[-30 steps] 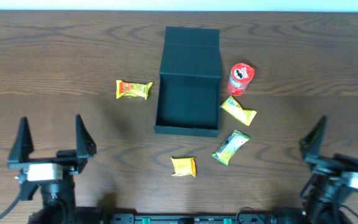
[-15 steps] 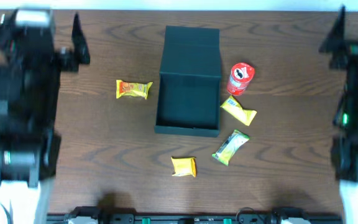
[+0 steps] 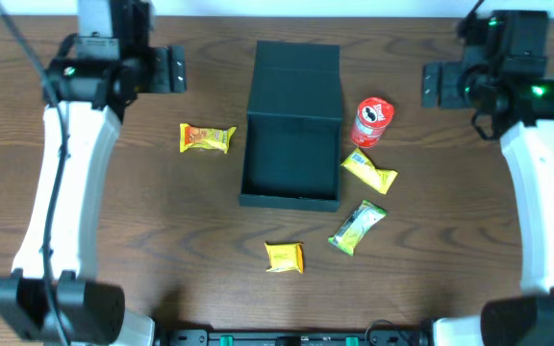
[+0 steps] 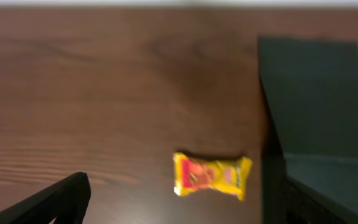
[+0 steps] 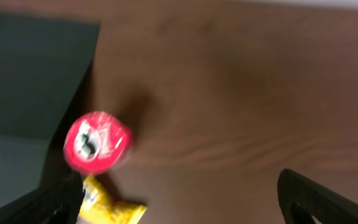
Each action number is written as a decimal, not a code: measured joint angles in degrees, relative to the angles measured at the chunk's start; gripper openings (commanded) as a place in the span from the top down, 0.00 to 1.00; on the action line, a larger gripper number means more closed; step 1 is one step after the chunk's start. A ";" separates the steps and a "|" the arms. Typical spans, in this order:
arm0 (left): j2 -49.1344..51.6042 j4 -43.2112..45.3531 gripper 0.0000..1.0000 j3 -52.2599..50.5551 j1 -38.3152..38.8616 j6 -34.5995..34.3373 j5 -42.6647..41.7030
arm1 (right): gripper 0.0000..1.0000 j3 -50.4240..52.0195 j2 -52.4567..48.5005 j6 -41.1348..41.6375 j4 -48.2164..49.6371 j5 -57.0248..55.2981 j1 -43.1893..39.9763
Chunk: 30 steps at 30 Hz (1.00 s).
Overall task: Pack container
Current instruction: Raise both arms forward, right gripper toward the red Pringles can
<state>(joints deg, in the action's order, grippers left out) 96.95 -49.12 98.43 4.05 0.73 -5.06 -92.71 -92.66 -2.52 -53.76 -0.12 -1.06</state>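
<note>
Both arms have swung up from the near edge to the far side, so the left hand (image 3: 173, 70) and right hand (image 3: 434, 85) now hang wide open, holding nothing. Packing hasn't begun: the container (image 3: 291, 200) sits open and empty mid-counter (image 3: 142, 221). An orange packet (image 3: 207, 138) lies to its left, a red can (image 3: 372, 121) just beside its right wall. Nothing blocks either.

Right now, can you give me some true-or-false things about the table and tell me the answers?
1. The box is open and empty. True.
2. The red can is inside the box. False: it is on the table, beside the box.
3. The orange packet lies left of the box. True.
4. A pincer holds the green packet. False: it lies on the table; the left pincer and right pincer are open and empty.
</note>
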 measured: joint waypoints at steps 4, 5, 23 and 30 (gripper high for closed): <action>4.17 -3.78 0.05 0.00 0.46 -2.71 -6.10 | 0.01 -0.02 -2.27 4.37 -6.21 8.81 0.00; 4.90 -4.22 0.05 0.00 0.46 -3.26 -7.17 | 0.01 -0.02 -2.58 5.35 -7.80 11.39 0.00; 13.55 -10.73 0.05 0.02 0.50 -6.62 -11.72 | 0.01 -0.02 -4.74 19.96 -1.68 -1.84 6.16; 13.55 -10.97 0.05 0.02 0.50 -6.78 -11.74 | 0.01 -0.02 -10.32 24.39 2.40 -5.95 7.72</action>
<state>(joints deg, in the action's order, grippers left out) 110.50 -60.10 98.45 4.56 -6.04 -16.80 -92.73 -102.98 21.87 -51.35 -6.07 6.66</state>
